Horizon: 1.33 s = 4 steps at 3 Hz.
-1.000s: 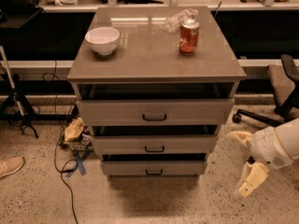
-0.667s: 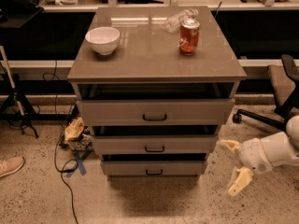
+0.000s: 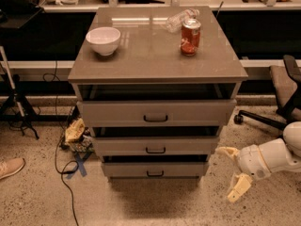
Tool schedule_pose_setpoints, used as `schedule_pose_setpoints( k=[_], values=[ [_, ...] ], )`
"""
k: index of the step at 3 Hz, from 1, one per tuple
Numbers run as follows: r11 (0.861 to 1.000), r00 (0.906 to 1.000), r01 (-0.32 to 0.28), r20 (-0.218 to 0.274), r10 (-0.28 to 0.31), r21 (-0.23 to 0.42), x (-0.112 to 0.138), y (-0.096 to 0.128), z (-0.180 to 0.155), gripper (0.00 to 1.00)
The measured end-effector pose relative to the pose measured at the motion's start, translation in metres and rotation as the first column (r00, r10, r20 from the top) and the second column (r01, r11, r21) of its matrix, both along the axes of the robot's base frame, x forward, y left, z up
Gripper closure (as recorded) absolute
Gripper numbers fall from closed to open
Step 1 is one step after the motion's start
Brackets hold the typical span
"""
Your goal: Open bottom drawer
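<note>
gripper (image 3: 233,169): fingers apart, low beside the cabinet's right, has edged left toward it | bottom drawer (image 3: 127,169): lowest front, looks shut, handle (image 3: 154,173) untouched | approach under way, pull not begun | on top: bowl (image 3: 103,40), can (image 3: 190,36)

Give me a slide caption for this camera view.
Open gripper right of the cabinet, level with the bottom drawer, handle untouched.

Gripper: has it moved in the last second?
Yes. The gripper, open, has shifted left toward the right side of the cabinet, level with the bottom drawer, not touching it.
</note>
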State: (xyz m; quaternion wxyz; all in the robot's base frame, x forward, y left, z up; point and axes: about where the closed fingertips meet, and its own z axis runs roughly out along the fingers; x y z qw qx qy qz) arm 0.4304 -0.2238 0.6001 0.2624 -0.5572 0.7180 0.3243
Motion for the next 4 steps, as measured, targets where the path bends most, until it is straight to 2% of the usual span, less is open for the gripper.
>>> schedule_pose_setpoints(
  k=[1, 2, 3, 4],
  values=[
    [0.998, 0.9992, -0.027, 0.028, 0.028, -0.06, 0.008, 0.0, -0.031, 0.0],
    [0.985, 0.9935, -0.072, 0.077, 0.085, -0.158, 0.03, -0.002, -0.087, 0.0],
    [0.971, 0.9915, -0.076, 0.085, 0.098, -0.228, 0.05, -0.008, -0.161, 0.0],
    [0.971, 0.9915, -0.077, 0.085, 0.098, -0.228, 0.051, -0.008, -0.161, 0.0]
  ],
)
